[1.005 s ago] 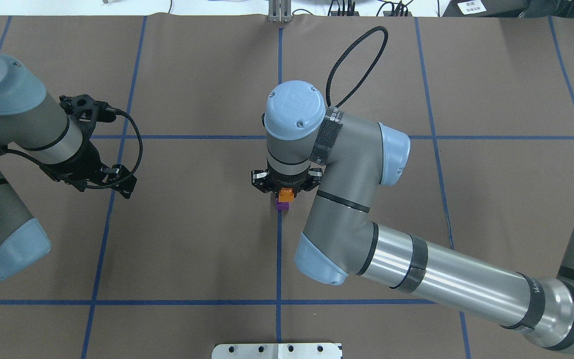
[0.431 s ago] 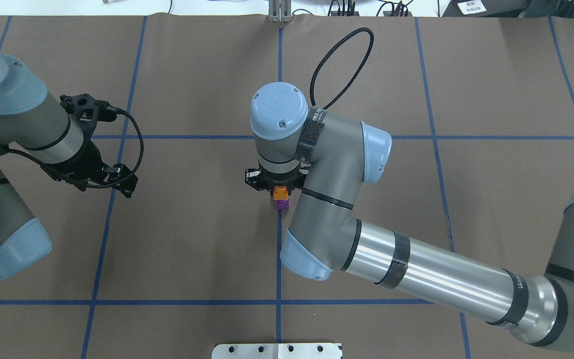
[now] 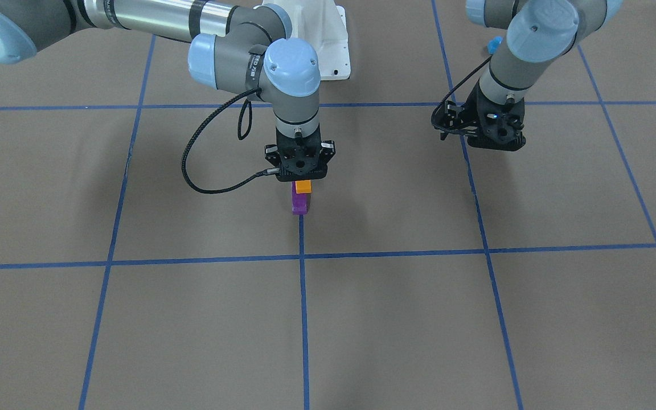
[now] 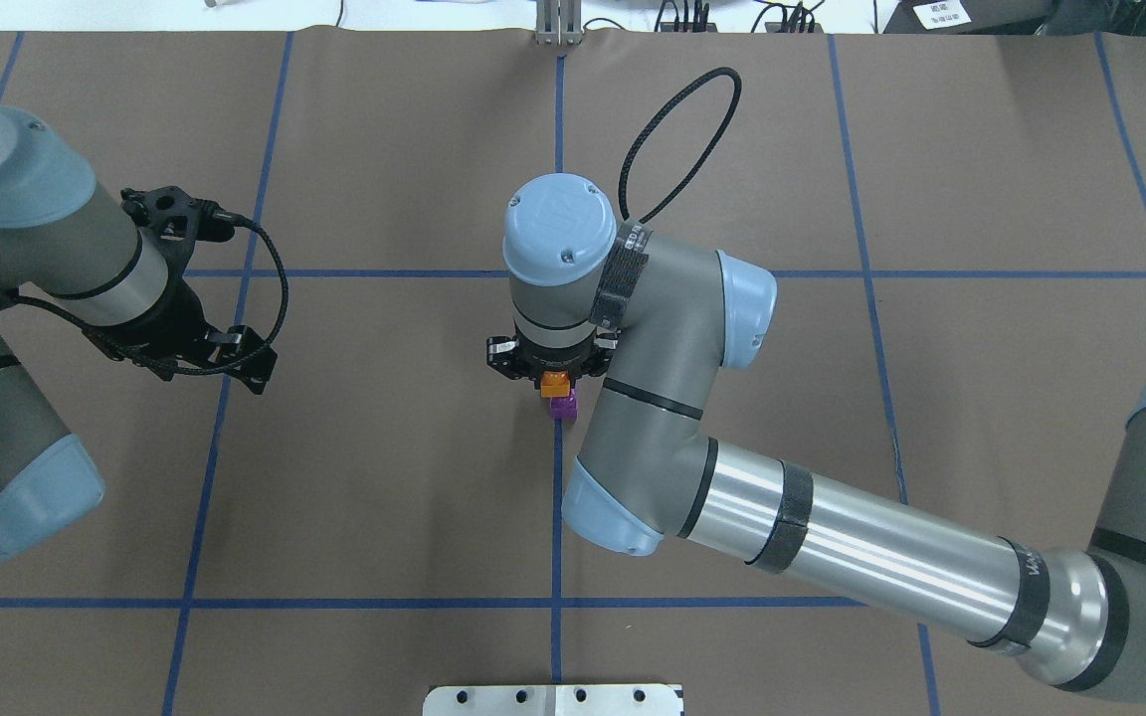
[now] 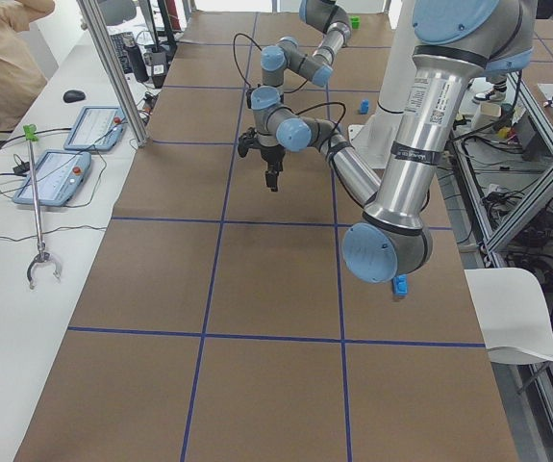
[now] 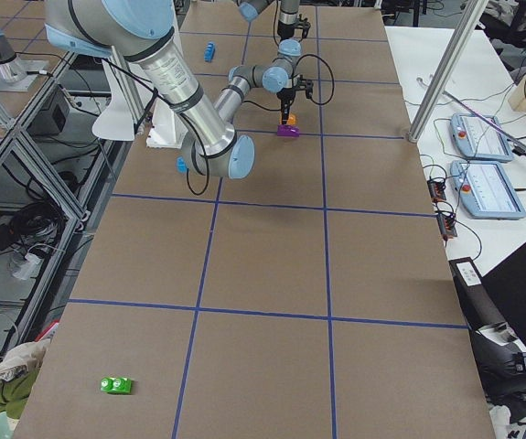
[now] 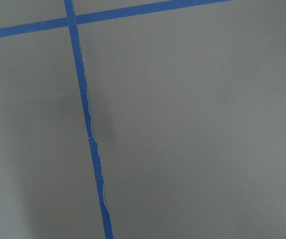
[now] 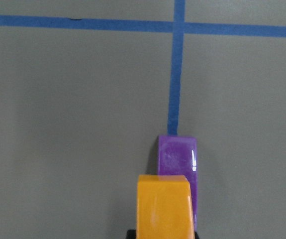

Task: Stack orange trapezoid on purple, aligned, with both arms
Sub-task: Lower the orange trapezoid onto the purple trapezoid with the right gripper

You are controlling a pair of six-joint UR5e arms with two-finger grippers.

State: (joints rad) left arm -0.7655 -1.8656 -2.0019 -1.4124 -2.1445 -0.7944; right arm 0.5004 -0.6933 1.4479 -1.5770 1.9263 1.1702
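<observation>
The right gripper points straight down near the middle of the brown paper-covered table. Its fingers are clamped on the small glossy plastic orange trapezoid, which hangs clear of the paper. Directly below it the small glossy purple block stands on the table, on the blue tape line that runs from the far edge to the robot's edge.

The overhead view shows only a sliver of orange and purple at the rim of the wrist, which covers the fingers. The front-facing view shows the orange trapezoid at the top of the purple block and set a little to one side of it. The right wrist view makes this offset clearest: the orange trapezoid covers one lower corner of the purple block, and a strip of purple shows beside it. No view settles whether the two touch.

The left gripper hangs over the table, well apart from the blocks, towards the robot's left end. Its wrist view shows only paper and tape, and its fingers are spread wide.

The side views show the loose pieces. A small blue block lies under the left arm's elbow by the robot's edge. A small green studded block lies near the robot-side corner at the right end.
</observation>
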